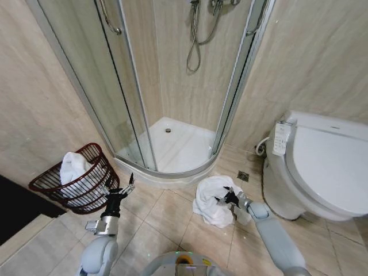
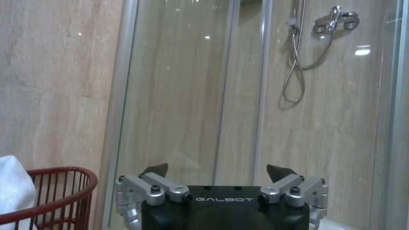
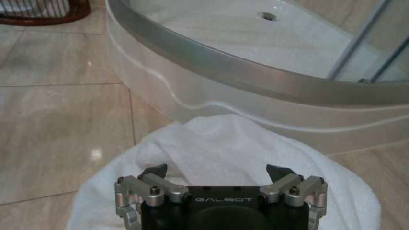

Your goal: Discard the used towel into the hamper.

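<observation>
right gripper [image 3: 217,173] spread over towel [image 3: 243,143]

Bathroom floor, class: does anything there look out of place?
Yes. A white towel lies crumpled on the tiles between shower and toilet, not in the hamper. The right gripper hangs open over it.

Pretty evenly lit, warm beige cast over the whole bathroom, no harsh shadows anywhere. The glossy floor tiles [image 3: 64,124] throw back a soft bright spot just beside the towel [image 3: 223,153], and the shower glass [image 2: 185,96] carries a few small ceiling-light glints above the left tool [image 2: 217,175]. The shower hose [image 2: 295,62] casts a faint shadow on the wall behind it. The head view bends straight lines toward its edges, noticeably on the door frame [image 1: 69,69]. Both wrist views are a little soft.
</observation>
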Controlling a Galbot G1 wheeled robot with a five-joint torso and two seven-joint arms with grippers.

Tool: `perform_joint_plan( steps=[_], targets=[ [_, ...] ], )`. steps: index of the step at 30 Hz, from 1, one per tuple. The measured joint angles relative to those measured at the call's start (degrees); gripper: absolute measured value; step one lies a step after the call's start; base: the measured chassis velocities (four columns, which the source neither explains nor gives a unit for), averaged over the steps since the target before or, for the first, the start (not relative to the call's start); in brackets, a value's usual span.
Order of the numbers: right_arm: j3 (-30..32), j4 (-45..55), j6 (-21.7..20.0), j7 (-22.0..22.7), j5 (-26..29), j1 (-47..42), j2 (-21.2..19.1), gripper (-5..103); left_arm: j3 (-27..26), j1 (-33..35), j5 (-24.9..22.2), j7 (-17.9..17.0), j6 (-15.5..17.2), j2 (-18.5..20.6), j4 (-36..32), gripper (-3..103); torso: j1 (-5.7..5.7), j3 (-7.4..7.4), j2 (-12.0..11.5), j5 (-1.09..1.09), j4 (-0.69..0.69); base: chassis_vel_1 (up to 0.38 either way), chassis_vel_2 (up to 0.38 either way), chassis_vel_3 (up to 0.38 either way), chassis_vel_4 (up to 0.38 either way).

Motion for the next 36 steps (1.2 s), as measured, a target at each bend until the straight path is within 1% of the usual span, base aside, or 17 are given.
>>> perform_joint_plan(
  steps=[3,6,9,10,14,20,24,30,36],
  targets=[
    [-0.1,0.9,-0.7,0.0,0.3,-0.5,-0.2,100,0.0,-0.1,-0.1,0.0,-0.1,0.0,0.2,100,0.0,0.0,0.0,0.01,0.0,0.0,0.0,0.0,0.0],
    [0.2,-1.5,-0.6,-0.2,0.4,0.2,0.1,100,0.1,-0.2,-0.1,0.0,-0.2,0.0,0.7,100,0.0,0.0,0.0,0.0,0.0,0.0,0.0,0.0,0.0],
    [0.7,-6.2,0.2,-0.6,0.1,2.1,1.4,100,0.3,-0.4,0.0,0.0,-0.3,-0.1,0.9,100,0.0,0.0,0.0,0.01,0.0,0.0,0.0,0.0,0.0],
    [0.7,-6.2,0.2,-0.6,0.1,2.1,1.4,100,0.3,-0.4,0.0,0.0,-0.3,-0.1,0.9,100,0.0,0.0,0.0,0.01,0.0,0.0,0.0,0.0,0.0],
    [1.7,-12.2,1.7,-1.3,-1.1,4.8,3.9,100,0.6,-0.7,0.2,0.0,-0.2,-0.1,1.1,100,0.0,0.0,0.0,0.01,0.0,0.0,0.0,0.0,0.0],
    [2.3,-14.8,2.2,-1.2,-1.4,6.6,5.4,100,0.7,-0.8,0.3,0.0,-0.1,0.0,1.2,100,0.0,0.0,0.0,0.02,0.01,0.0,0.0,0.0,0.0],
    [2.9,-17.1,2.9,0.2,-2.4,8.2,6.4,100,0.7,-0.8,0.3,0.0,-0.1,0.0,1.3,100,0.0,0.0,0.0,0.0,0.0,0.0,0.0,0.0,0.0],
    [4.7,-21.7,4.4,3.7,-4.7,11.0,8.5,100,0.8,-0.9,1.0,-0.1,-0.1,-0.1,1.3,100,0.0,0.0,0.0,0.01,0.01,0.0,0.0,0.0,0.0],
    [5.3,-23.1,4.8,6.3,-5.1,11.3,9.8,100,1.7,-1.1,1.9,-0.2,0.1,-0.3,1.3,100,0.0,0.0,0.0,0.01,0.01,0.0,0.0,0.0,0.0]
  ],
)
